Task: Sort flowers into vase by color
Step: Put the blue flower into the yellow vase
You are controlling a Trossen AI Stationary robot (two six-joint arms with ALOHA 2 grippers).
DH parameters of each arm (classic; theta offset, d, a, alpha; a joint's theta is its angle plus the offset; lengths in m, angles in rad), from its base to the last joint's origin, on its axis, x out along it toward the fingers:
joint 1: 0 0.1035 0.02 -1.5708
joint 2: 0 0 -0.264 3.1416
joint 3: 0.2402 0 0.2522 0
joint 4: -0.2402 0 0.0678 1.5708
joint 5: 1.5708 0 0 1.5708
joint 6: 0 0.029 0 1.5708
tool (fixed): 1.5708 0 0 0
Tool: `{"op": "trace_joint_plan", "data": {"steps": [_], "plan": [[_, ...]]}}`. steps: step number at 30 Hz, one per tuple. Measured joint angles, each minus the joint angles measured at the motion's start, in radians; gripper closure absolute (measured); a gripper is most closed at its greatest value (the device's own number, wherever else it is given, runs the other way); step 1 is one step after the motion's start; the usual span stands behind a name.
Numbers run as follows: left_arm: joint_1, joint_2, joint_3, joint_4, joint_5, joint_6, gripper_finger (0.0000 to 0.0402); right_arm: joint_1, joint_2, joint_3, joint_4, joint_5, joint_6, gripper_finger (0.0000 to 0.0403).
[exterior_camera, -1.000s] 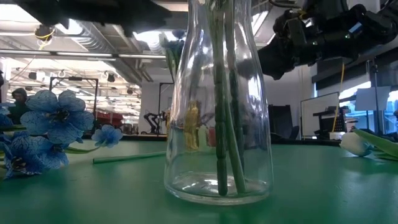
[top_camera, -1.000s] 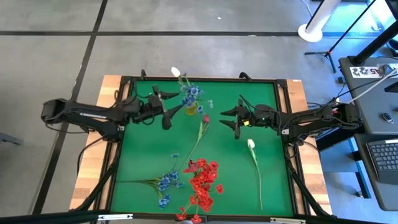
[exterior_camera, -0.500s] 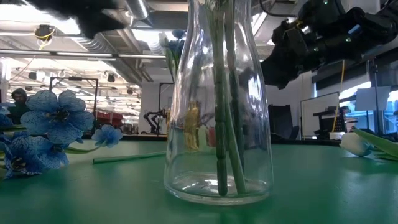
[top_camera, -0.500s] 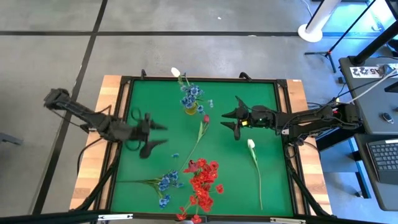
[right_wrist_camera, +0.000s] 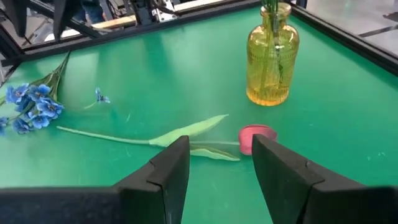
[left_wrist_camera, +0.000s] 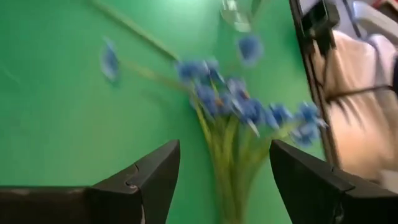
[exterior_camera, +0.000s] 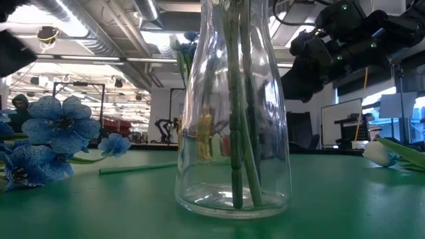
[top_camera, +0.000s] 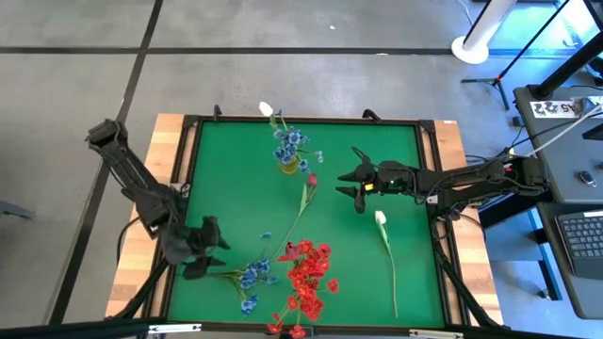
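Note:
A yellow glass vase [top_camera: 289, 163] stands at the far middle of the green mat and holds blue flowers and one white bud [top_camera: 267, 109]. A blue bunch [top_camera: 250, 275] lies near the left front. My left gripper [top_camera: 203, 250] is open just left of its stems; in the left wrist view the blue bunch [left_wrist_camera: 236, 106] lies ahead of that gripper [left_wrist_camera: 224, 149]. My right gripper [top_camera: 356, 185] is open, just right of a single red bud [top_camera: 312, 179]. The right wrist view shows that gripper [right_wrist_camera: 221, 149] before the bud [right_wrist_camera: 256, 137] and the vase [right_wrist_camera: 272, 59].
A red cluster [top_camera: 306, 278] sits at the near middle. A white bud on a long stem [top_camera: 382, 218] lies right of centre. In the low view a clear glass vase [exterior_camera: 232, 133] holding green stems stands close to the camera. A black frame [top_camera: 188, 188] edges the mat.
My left arm has swung away from the yellow vase, toward the table's left and near edge, and now sits by the stems of the lying blue bunch, still open. The flowers in the vase have stayed in place.

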Motion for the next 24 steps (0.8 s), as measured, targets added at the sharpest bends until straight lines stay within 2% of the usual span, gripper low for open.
{"op": "trace_joint_plan", "data": {"steps": [4,8,15,18,21,24], "plan": [[-0.053,0.08,0.0,0.028,0.074,-0.151,0.0159,0.0,0.0,0.0,0.003,-0.02,0.001,0.023],[-0.1,0.193,0.019,0.038,0.111,-0.208,0.0165,0.0,0.0,0.0,0.002,-0.027,0.001,0.023],[-0.107,0.412,0.176,-0.077,0.143,-0.163,0.0172,0.0,0.0,0.0,0.004,-0.027,0.001,0.023],[-0.107,0.524,0.254,-0.193,0.147,-0.122,0.0172,0.0,0.0,0.0,0.005,-0.027,0.001,0.023],[-0.107,0.627,0.302,-0.294,0.163,-0.107,0.0172,0.0,0.0,0.0,0.006,-0.027,0.001,0.023],[-0.103,0.685,0.331,-0.308,0.173,-0.099,0.0173,0.0,0.0,0.0,0.005,-0.027,0.001,0.023]]}}
